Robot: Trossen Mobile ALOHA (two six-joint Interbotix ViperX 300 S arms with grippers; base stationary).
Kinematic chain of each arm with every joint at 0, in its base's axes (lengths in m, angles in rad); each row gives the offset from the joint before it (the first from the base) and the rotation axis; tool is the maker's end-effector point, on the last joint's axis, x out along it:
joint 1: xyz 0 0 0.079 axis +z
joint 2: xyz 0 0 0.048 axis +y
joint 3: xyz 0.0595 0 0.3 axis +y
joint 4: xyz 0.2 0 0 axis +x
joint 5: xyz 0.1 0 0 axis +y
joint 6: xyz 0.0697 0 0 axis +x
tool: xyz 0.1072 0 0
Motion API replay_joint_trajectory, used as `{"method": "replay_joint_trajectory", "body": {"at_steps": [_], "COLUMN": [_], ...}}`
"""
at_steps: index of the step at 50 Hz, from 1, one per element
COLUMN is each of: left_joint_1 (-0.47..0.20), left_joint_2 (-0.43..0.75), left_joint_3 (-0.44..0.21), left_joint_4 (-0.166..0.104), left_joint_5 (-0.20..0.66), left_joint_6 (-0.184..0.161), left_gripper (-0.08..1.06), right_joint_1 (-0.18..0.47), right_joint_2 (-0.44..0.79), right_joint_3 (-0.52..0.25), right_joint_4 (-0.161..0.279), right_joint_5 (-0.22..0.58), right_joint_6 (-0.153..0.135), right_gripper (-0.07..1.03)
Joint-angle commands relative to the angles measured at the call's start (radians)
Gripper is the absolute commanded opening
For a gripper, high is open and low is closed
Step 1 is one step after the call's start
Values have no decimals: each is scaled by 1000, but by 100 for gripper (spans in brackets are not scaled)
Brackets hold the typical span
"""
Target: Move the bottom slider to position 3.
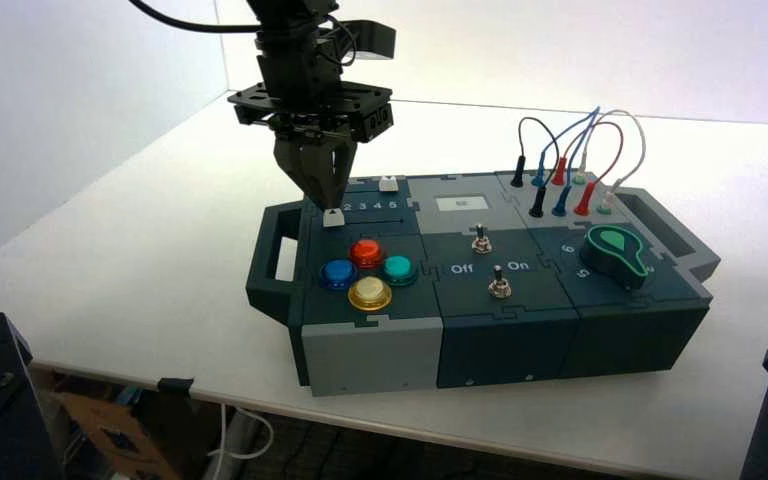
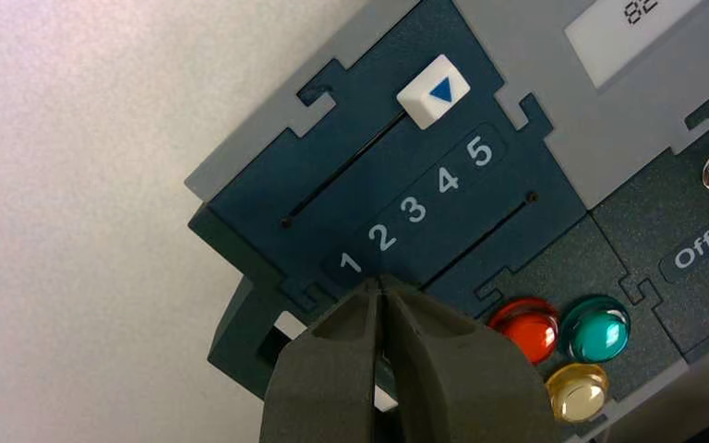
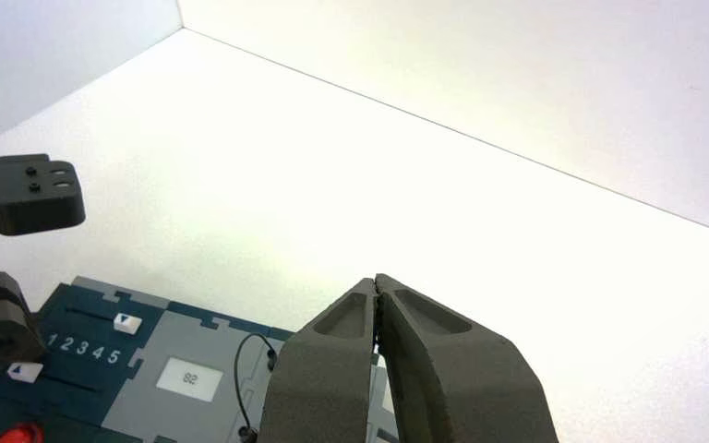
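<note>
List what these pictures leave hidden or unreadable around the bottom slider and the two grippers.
- Left wrist view: the bottom slider is hidden behind the left gripper; contact between them cannot be judged.
- High view: the digit under the gripper tip is covered, so the row reads only 2 to 5.
- Right wrist view: the right gripper blocks the middle of the box; the frame edge cuts off the rest.

The slider panel point(image 2: 369, 198) reads 1–5, display point(image 2: 632, 28) "82", switch label point(image 2: 694, 249) "Off".

overhead rear view, wrist close-ups, shared box point(image 1: 480, 290)
</note>
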Motion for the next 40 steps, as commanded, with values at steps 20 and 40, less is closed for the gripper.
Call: {"method": "replay_joint_trajectory", "body": {"at_steps": [20, 40], "left_joint_1": [-8, 18], "left_joint_2": [-11, -54], "left_joint_3": [-29, 0], "left_joint_4": [48, 61], "left_joint_5": [23, 55], "left_joint_6": [6, 5], "left_gripper": [-3, -3], "right_joint_1": [2, 2], "right_joint_2": [-2, -2], "right_joint_3": [-18, -18], "right_joint_4": [-2, 0], "right_joint_5": [-12, -12], "right_joint_6": [-3, -3], "right_gripper": [-2, -2]}}
